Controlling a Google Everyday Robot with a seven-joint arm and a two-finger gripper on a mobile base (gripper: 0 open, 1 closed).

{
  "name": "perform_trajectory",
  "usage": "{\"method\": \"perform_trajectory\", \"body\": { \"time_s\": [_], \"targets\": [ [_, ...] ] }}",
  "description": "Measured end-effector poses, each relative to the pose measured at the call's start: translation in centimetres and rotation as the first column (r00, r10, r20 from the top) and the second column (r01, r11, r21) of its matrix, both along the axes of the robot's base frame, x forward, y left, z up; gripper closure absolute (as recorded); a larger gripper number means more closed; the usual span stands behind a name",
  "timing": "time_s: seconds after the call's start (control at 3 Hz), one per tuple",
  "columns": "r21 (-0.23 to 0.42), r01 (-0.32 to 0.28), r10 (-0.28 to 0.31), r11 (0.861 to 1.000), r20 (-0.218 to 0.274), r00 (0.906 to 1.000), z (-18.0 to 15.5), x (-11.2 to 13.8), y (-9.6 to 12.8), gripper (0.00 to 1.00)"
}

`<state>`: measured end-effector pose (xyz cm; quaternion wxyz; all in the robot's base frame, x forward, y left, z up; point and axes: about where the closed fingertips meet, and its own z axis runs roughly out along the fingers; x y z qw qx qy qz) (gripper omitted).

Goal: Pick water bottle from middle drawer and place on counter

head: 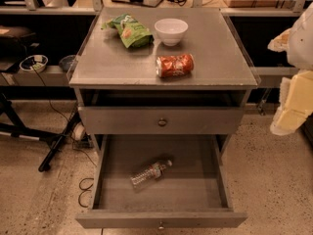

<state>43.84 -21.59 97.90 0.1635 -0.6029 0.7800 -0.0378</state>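
One water bottle [150, 174] lies on its side on the bare floor of the middle drawer [122, 219], which stands pulled out toward you. The bottle rests a little left of the drawer's centre. Its cap points toward the drawer's back right corner and its base toward the front left, and it touches none of the drawer's walls.

Directly above the drawer you see a closed drawer front [122, 120] with a round knob [162, 122]. Higher up is a shallow open slot under the tabletop [215, 53]. Three things sit on that tabletop, all above and behind the drawer:
- A red-orange soda can [175, 65] lies on its side, nearest the drawer's end.
- A white bowl [171, 31] stands upright farther back.
- A green snack bag [129, 31] lies flat to the bowl's left.

Your pincer [293, 99] hangs to the right of the drawer and higher than it, outside the cabinet's right side and well apart from the bottle. It is cut off at the edge of your view, so you cannot tell whether it is open or closed.
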Motion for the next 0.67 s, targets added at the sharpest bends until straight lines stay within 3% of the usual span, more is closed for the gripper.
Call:
{"method": "perform_trajectory", "body": {
  "time_s": [0.33,0.67],
  "targets": [
    [0.0,0.0,0.0,1.0,0.0,1.0,0.0,0.0,0.0,0.0],
    [0.051,0.001,-0.002,0.999,0.031,0.9995,-0.6,-0.31,0.07,0.0]
  ]
}}
